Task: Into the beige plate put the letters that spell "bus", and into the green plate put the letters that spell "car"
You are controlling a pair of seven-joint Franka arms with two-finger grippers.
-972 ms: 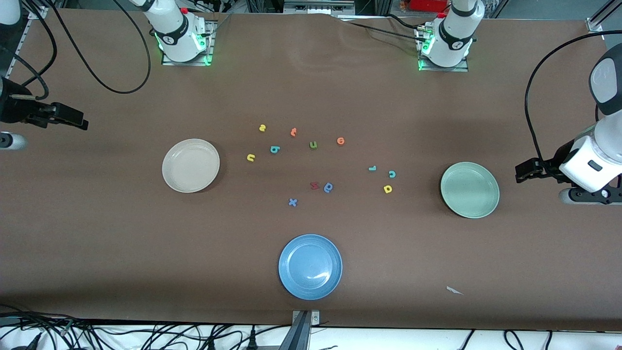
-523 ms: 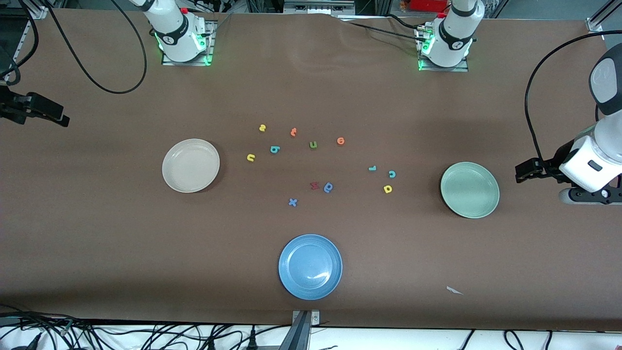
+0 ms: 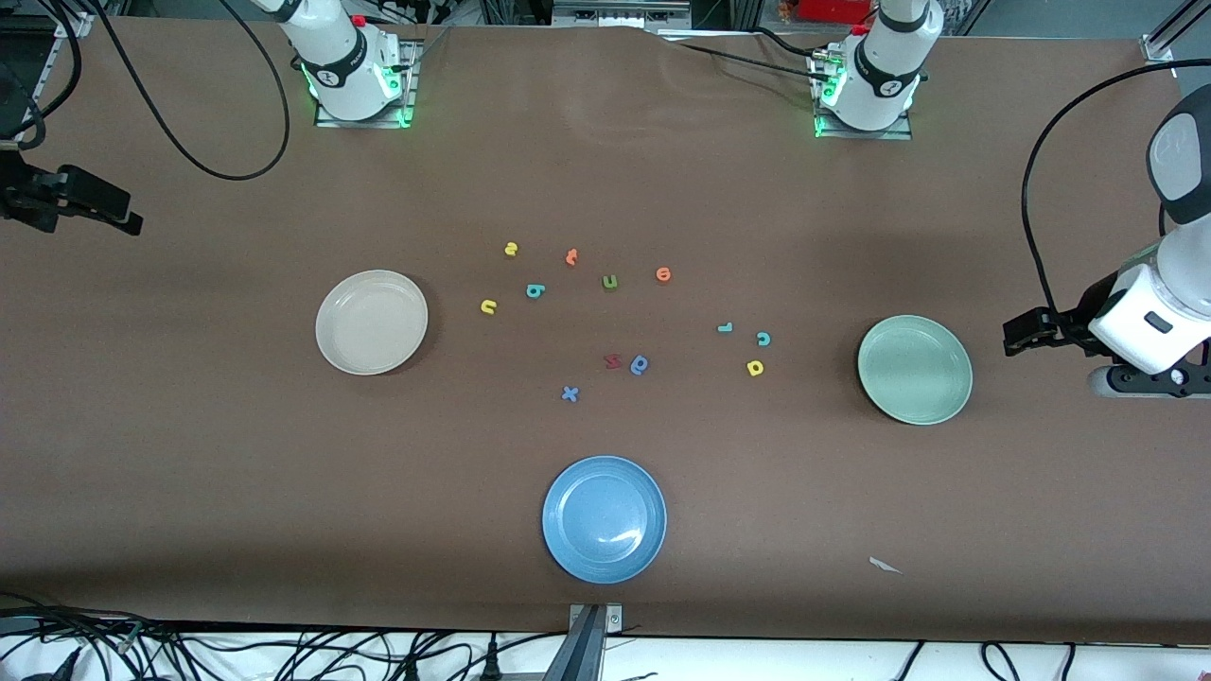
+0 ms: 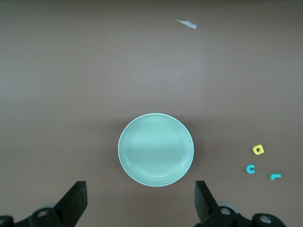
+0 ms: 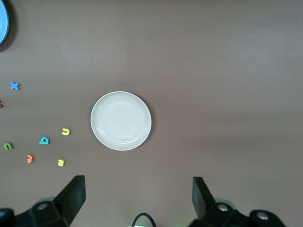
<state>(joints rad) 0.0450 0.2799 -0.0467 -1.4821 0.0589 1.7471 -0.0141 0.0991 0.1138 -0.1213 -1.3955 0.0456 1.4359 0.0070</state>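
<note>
On my table [image 3: 189,454]: blue plate [image 3: 604,519] nearest the camera; beige plate [image 3: 371,322] and green plate [image 3: 914,369], both bare. Stray letters [image 3: 625,362] lie between them. I see b, u, s [image 3: 534,290] beside beige; c, a, r [image 3: 754,367] beside green, long axes unclear. Left gripper [image 4: 140,202] and right gripper [image 5: 138,197] hang high at their table ends, jaws wide, holding nothing.

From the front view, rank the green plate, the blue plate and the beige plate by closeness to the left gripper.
From the left gripper, open at its arm's table end:
1. green plate, just beside it.
2. blue plate, mid-table, nearest the front camera.
3. beige plate, toward the right arm's end.
</note>
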